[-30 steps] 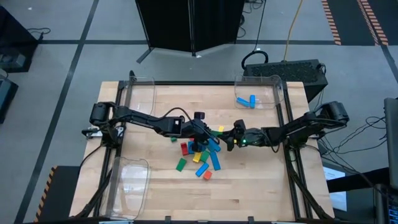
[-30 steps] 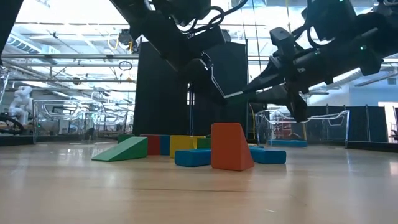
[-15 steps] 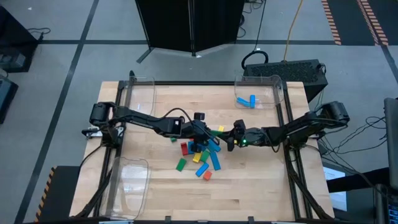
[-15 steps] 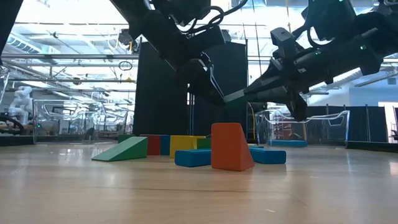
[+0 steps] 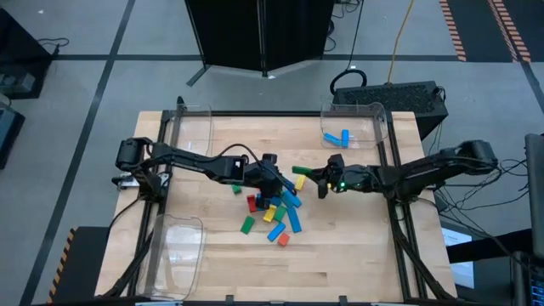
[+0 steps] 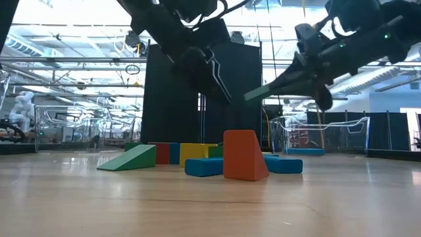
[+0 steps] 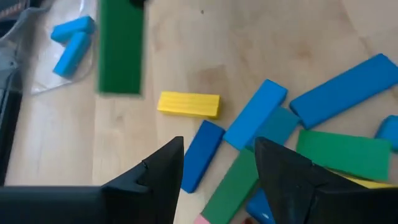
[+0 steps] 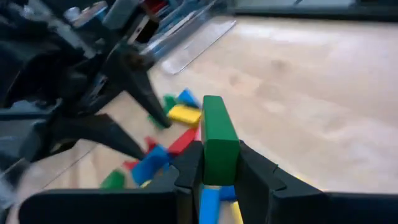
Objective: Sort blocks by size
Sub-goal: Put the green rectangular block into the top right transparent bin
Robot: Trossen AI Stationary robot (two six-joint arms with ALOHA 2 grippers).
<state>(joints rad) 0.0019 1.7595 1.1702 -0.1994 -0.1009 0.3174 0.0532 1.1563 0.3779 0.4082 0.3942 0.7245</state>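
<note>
Since earlier frame: right gripper [image 5: 316, 177] lifted green bar [image 8: 216, 138] up and clear of pile, shifted toward far-right bin [image 5: 380, 119]; left gripper [image 7: 217, 163] spread apart, empty, hovering over pile.

Right gripper clamped on green bar, held above counter [image 5: 340, 255] just right of pile, near left gripper.

Handling (judged): rigid, light, smooth-faced block; flat long sides suit pinch across width; current hold near one end, so may pivot.

Bar's long axis runs straight out from right gripper, free end toward left arm, roughly level.

Remaining blocks [image 5: 276, 208] lie clustered mid-counter; two blue blocks [image 5: 337, 138] already in bin.
</note>
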